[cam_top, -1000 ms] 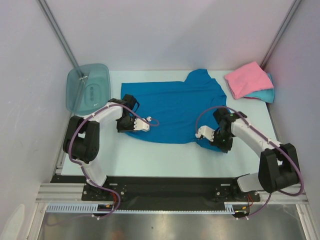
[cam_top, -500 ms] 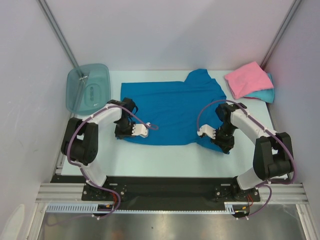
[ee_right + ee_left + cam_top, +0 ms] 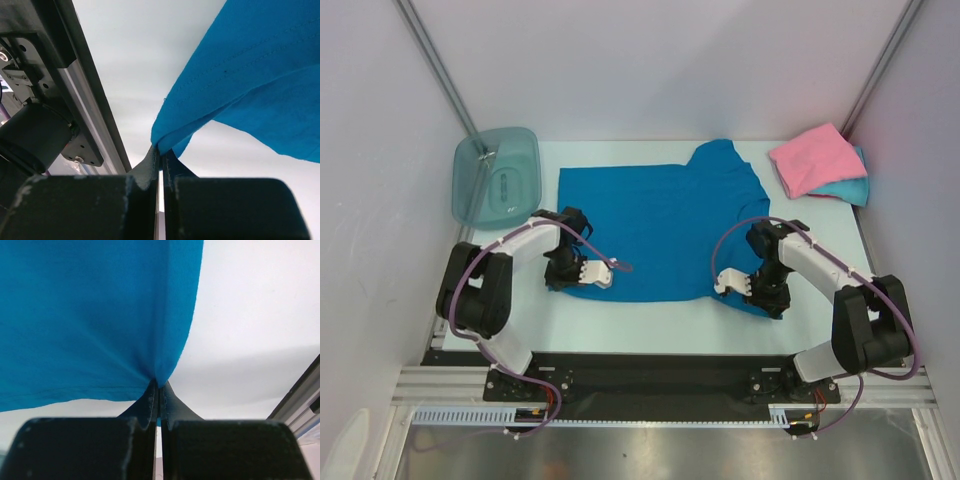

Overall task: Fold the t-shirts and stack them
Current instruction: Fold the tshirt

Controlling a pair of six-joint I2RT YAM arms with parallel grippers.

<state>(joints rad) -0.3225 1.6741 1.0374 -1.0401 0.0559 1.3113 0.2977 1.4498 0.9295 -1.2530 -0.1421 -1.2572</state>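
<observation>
Pink t-shirt (image 3: pixel 812 157) on turquoise t-shirt (image 3: pixel 850 190) folded far right; blue t-shirt (image 3: pixel 660 225) unfolded, left claw (image 3: pixel 159 387) and right claw (image 3: pixel 160 150) pinching its near edge.

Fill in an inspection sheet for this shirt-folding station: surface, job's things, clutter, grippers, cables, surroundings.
Surface: pale table, flat.
Job's things: blue t-shirt spread mid-table; pink t-shirt folded atop turquoise t-shirt, far right corner.
Clutter: teal bin, far left corner.
Grippers: left gripper shut on blue t-shirt's near left edge; right gripper shut on its near right corner.
Cables: purple cables loop along both arms.
Surroundings: white walls; aluminium rail in front.
</observation>
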